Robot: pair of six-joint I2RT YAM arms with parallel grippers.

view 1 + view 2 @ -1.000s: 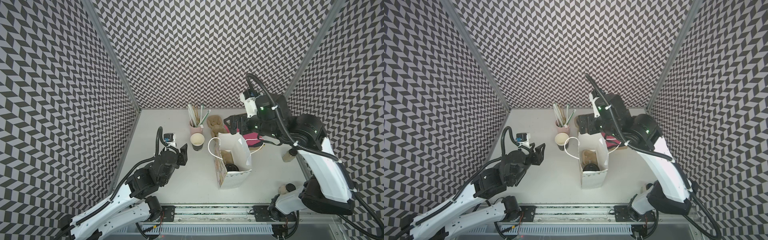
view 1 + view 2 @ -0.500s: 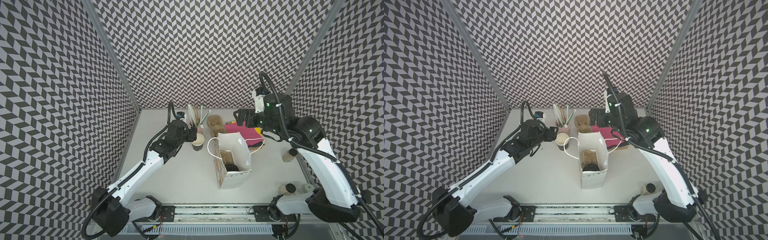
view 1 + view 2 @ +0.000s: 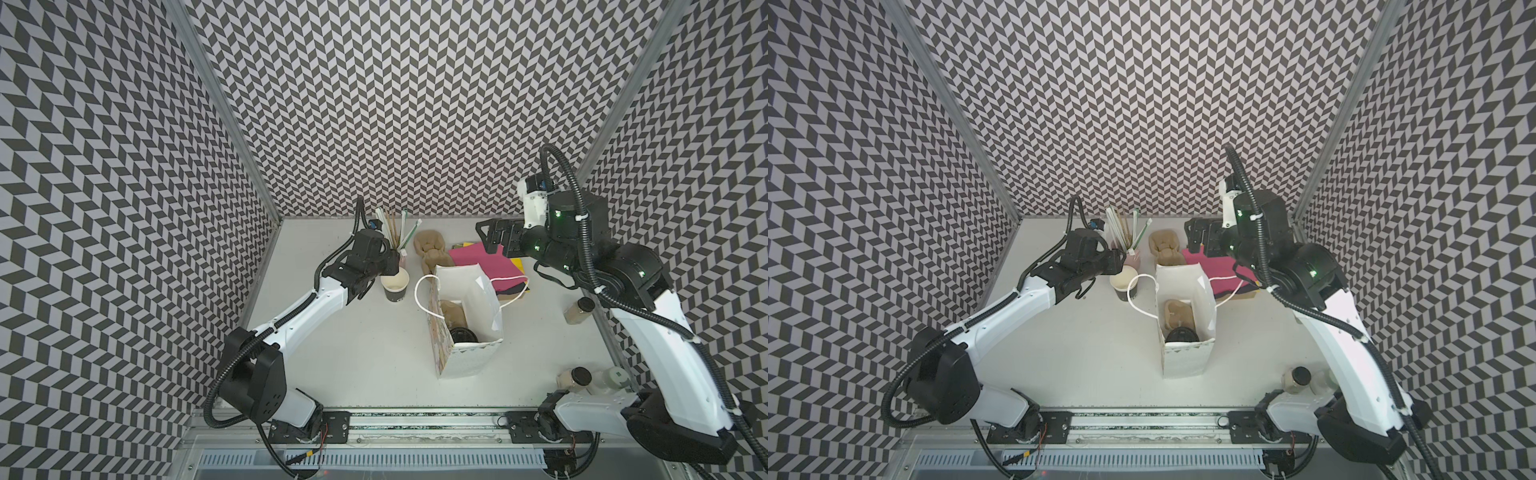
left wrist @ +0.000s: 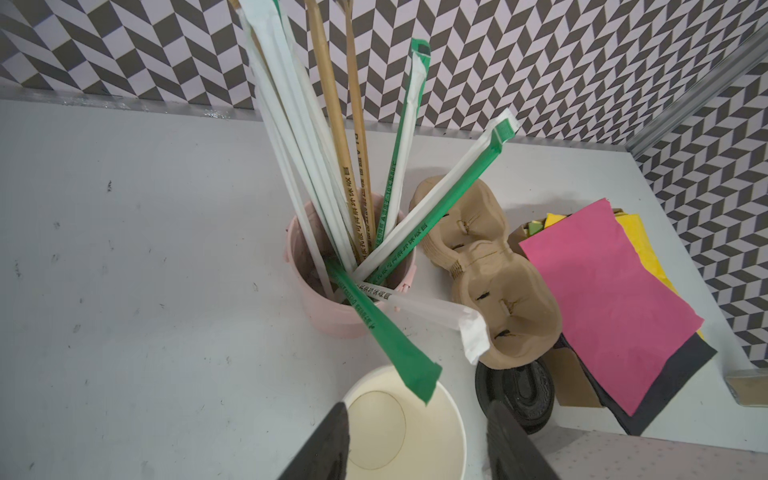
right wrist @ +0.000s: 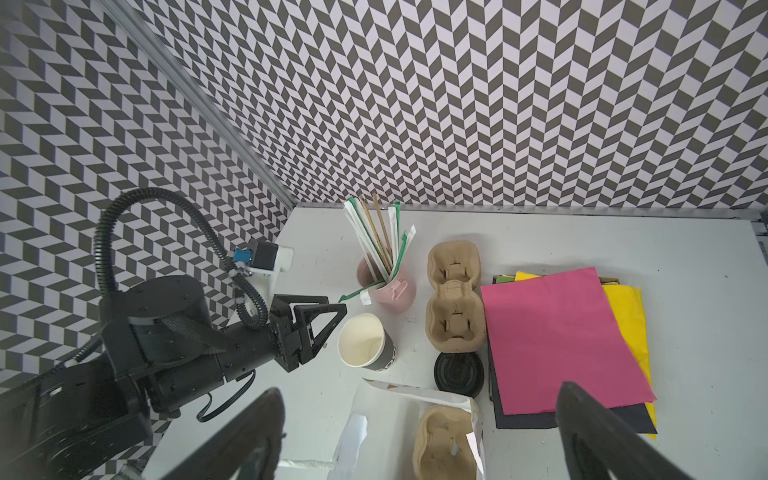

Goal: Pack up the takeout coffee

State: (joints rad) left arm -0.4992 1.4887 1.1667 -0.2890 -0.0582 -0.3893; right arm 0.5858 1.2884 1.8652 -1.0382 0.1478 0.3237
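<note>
**Takeout coffee: bagged; left tool at the wrong cup**

Takeout coffee [image 3: 462, 335]: inside the white paper bag [image 3: 469, 363], mid-table, in the near pocket of a pulp carrier. Only its black lid shows.
Left tool [image 4: 417, 415]: part open, empty, just beside the lidless cup [image 3: 394, 282], far left; contact cannot be told.
Right tool [image 3: 492, 239]: wide open, empty, above the napkins [image 3: 478, 257].
Risk, as judged: closing off-centre tips the light cup, or snags the green straw wrapper [image 4: 390, 345] overhanging it.
</note>
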